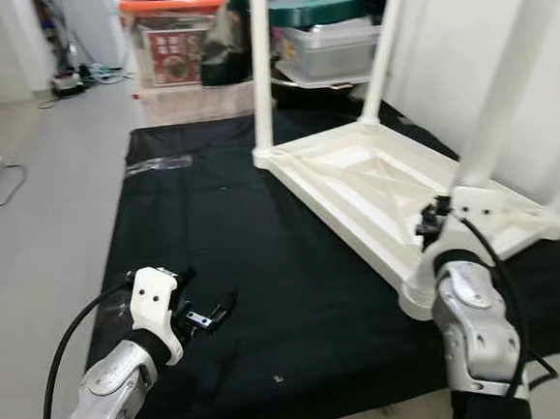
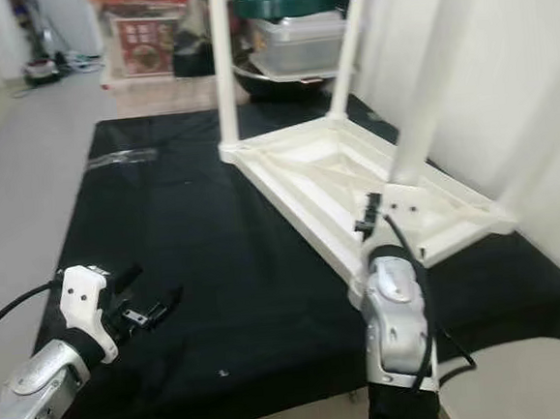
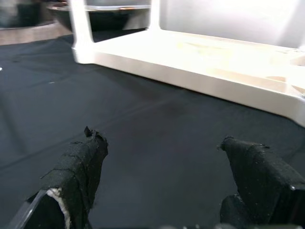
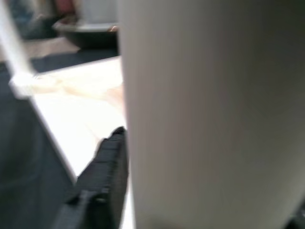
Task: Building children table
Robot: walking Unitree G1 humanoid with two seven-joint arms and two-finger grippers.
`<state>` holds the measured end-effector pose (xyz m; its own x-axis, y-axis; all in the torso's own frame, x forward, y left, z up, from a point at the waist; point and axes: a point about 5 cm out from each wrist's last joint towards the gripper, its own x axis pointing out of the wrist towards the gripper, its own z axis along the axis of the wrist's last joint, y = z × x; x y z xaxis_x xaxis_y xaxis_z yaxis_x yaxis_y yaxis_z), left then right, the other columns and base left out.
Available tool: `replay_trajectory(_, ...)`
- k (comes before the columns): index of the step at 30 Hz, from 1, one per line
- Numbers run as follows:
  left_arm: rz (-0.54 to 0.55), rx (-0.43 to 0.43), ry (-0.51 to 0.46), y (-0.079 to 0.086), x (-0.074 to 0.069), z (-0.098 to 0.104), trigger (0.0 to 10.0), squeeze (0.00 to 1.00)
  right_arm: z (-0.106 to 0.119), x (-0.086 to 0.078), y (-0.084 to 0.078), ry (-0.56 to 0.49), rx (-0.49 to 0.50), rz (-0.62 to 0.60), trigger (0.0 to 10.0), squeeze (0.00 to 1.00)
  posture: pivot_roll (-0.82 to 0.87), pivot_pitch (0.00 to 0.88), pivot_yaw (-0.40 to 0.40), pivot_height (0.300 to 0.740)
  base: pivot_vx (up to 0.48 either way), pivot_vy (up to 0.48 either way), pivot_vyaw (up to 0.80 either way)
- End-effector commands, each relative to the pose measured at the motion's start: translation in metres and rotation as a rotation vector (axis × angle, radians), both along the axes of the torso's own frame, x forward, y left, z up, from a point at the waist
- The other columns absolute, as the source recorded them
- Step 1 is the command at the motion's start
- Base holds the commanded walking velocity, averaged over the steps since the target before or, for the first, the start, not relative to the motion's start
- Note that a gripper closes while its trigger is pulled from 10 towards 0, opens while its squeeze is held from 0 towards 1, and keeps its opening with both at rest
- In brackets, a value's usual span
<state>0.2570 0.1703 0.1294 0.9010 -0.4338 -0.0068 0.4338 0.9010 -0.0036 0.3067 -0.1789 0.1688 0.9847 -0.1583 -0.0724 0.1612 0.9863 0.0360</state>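
An inverted white plastic children's table [image 1: 375, 178] is laid on a black cloth mat [image 1: 236, 261]. A smooth cylindrical leg [image 1: 504, 95] is gripped by the right hand [image 1: 434, 219]. The left hand [image 3: 167, 176] is held spread above the mat.

left gripper [image 1: 216, 315]: fingers apart (hovering low) | right gripper [image 1: 434, 219]: raised forward

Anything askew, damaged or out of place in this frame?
Nothing looks damaged. The white children's table lies upside down on the black mat with three legs standing up; the near corner by the right gripper has none. The left gripper hovers open over the mat.
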Motion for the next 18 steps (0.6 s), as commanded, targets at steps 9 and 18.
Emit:
replay_trajectory(9, -0.004, -0.011, 0.010, -0.001, 0.002, -0.002, 10.0, 0.00, 0.056, 0.025, 0.038, -0.239, 0.173, 0.689, 10.0, 0.00, 0.04, 0.000, -0.077, 0.740, 0.000, 0.000, 0.00)
replay_trajectory(18, -0.002, -0.023, 0.010, -0.003, 0.002, -0.003, 10.0, 0.00, 0.022, -0.006, 0.103, -0.126, 0.082, 1.327, 4.9, 0.00, 0.06, 0.000, -0.095, 0.740, 0.000, 0.000, 0.00)
